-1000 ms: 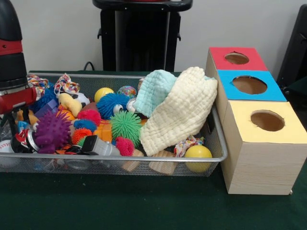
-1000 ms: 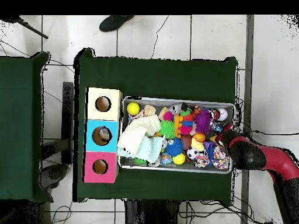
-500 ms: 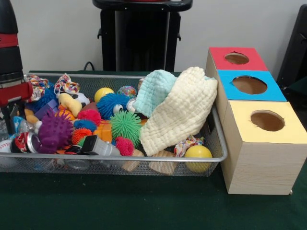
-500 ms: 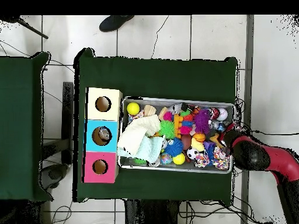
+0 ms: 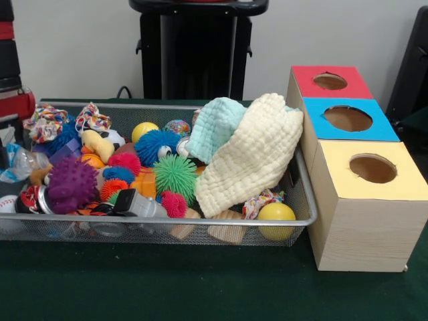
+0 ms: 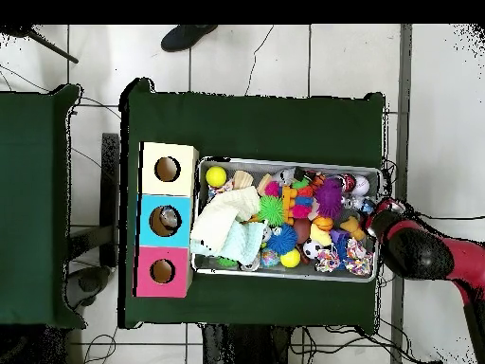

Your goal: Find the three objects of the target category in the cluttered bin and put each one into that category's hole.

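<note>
The silver wire-mesh bin (image 5: pixel 200 221) is packed with toys: a purple spiky ball (image 5: pixel 72 184), a green spiky ball (image 5: pixel 175 174), a blue spiky ball (image 5: pixel 155 145), a yellow ball (image 5: pixel 276 214) and wooden blocks. A cream cloth (image 5: pixel 251 157) and a mint cloth (image 5: pixel 215 127) drape over its right end. My gripper (image 5: pixel 5 157) is at the picture's left edge, over the bin's left end, shut on a crumpled clear plastic bottle (image 5: pixel 25 162) held just above the toys. In the overhead view the gripper (image 6: pixel 382 210) is at the bin's (image 6: pixel 284 161) right rim.
Three wooden boxes with round holes stand against the bin's right end: red top (image 5: pixel 331 81) farthest, blue top (image 5: pixel 348 119) in the middle, yellow top (image 5: pixel 372 168) nearest. Something lies inside the blue box's hole (image 6: pixel 167 220). The black pedestal (image 5: pixel 197 47) is behind. A shoe (image 6: pixel 188 36) shows at the top.
The arm has risen and drawn back towards the left edge of the front view. The clear bottle has come up with it, off the toys.
</note>
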